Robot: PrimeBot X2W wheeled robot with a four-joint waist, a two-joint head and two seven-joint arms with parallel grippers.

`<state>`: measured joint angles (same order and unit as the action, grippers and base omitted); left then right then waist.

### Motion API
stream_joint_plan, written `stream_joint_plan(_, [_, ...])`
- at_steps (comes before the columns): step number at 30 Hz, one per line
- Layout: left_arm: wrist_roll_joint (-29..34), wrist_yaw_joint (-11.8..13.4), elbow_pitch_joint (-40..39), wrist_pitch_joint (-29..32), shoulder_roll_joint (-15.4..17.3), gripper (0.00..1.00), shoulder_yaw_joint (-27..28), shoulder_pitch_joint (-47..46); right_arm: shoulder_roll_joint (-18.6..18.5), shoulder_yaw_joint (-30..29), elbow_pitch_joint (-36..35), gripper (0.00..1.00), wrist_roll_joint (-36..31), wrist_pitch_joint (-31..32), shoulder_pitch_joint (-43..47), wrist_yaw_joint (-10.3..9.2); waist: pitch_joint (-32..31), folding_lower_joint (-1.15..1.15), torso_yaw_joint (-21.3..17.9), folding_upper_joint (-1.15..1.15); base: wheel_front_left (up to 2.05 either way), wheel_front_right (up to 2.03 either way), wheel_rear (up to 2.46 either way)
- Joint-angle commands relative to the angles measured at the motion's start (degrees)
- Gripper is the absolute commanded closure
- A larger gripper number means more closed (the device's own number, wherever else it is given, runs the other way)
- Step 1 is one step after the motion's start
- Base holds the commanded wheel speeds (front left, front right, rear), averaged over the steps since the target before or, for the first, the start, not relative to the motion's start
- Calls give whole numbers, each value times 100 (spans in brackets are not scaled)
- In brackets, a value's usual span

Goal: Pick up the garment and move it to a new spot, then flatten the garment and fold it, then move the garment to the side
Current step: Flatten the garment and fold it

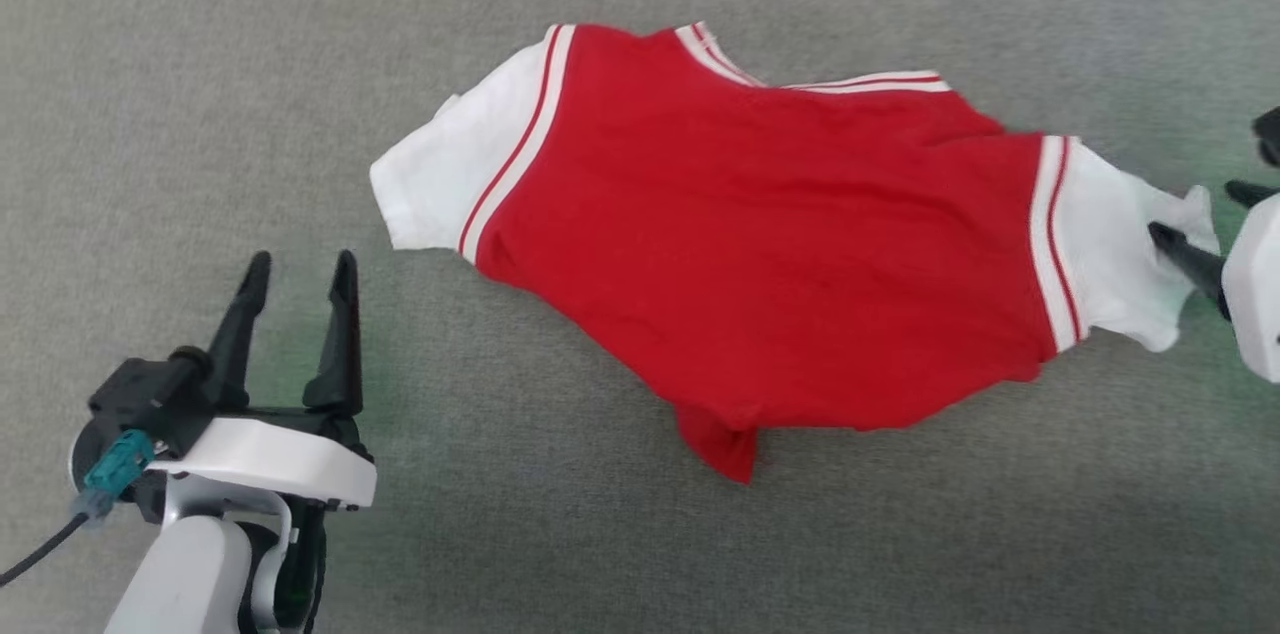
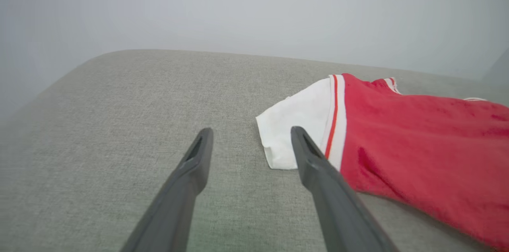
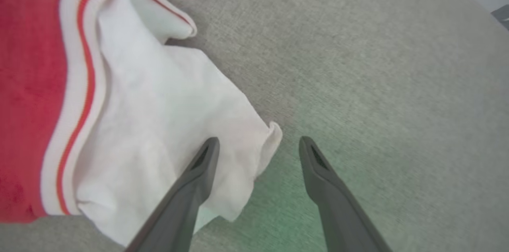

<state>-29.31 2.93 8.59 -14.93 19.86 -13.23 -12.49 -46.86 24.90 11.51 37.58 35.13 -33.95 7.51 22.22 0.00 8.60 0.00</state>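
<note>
The left tool (image 1: 300, 266) is standing wide open and empty, near one white sleeve of the garment (image 1: 760, 244). The right tool (image 3: 258, 142) is gaping wide too, one finger crossing the other sleeve's edge. The garment is lying spread on the grey fabric surface (image 1: 200, 64), open room all around

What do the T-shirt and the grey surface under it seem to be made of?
The T-shirt looks like soft knit fabric, perhaps cotton jersey, with a matte finish: it lies limp and creased, and a sleeve edge curls. The grey surface looks like woven upholstery cloth, matte, with a fine flecked weave. In the left wrist view its far edge is rounded, so it may be padded.
</note>
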Motion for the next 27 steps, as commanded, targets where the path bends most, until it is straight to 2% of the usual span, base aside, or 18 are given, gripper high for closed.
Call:
stream_joint_plan(1, [149, -89, -70, -37, -70, 0, 143, 66, -90, 120, 44, 0, 113, 113, -153, -4, 132, 0, 109, 0, 0, 0, 0])
stream_joint_plan(9, [720, -574, -260, -35, -506, 0, 794, 159, -179, 847, 355, 0, 434, 472, -425, -4, 320, 0, 215, 0, 0, 0, 0])
stream_joint_plan(11, [825, -687, -269, -35, -520, 0, 865, 123, -212, 975, 414, 62, 466, 541, -434, -4, 330, 0, 213, 0, 0, 0, 0])
stream_joint_plan(12, [871, -746, -272, -35, -511, 0, 882, 68, -218, 999, 443, 84, 501, 557, -440, -4, 332, 0, 205, 0, 0, 0, 0])
stream_joint_plan(13, [921, -805, -263, -35, -468, 0, 880, -5, -222, 1002, 475, 100, 537, 565, -456, -5, 333, 0, 193, 0, 0, 0, 0])
stream_joint_plan(14, [921, -805, -263, -35, -468, 0, 880, -5, -222, 1002, 475, 100, 537, 565, -456, -5, 333, 0, 193, 0, 0, 0, 0])
stream_joint_plan(17, [1140, -952, -232, -36, -144, 0, 726, -368, -261, 1009, 485, 100, 515, 549, -565, -11, 366, 0, 124, 0, 0, 0, 0])
stream_joint_plan(21, [1112, -1035, -161, 212, 490, 0, 263, -1231, -224, 1016, 430, 100, 463, 494, -745, -20, 472, 0, -11, 0, 0, 0, 0])
stream_joint_plan(24, [481, -1041, -160, 824, 1132, 0, -644, -2091, -114, 1048, 337, 100, 405, 465, -900, -21, 611, 0, -160, 0, 0, 0, 0])
stream_joint_plan(27, [-552, -1034, -27, 1560, 1718, 0, -1581, -3015, 18, 1115, 232, 100, 343, 432, -1035, -21, 785, 0, -321, 0, 0, 0, 0])
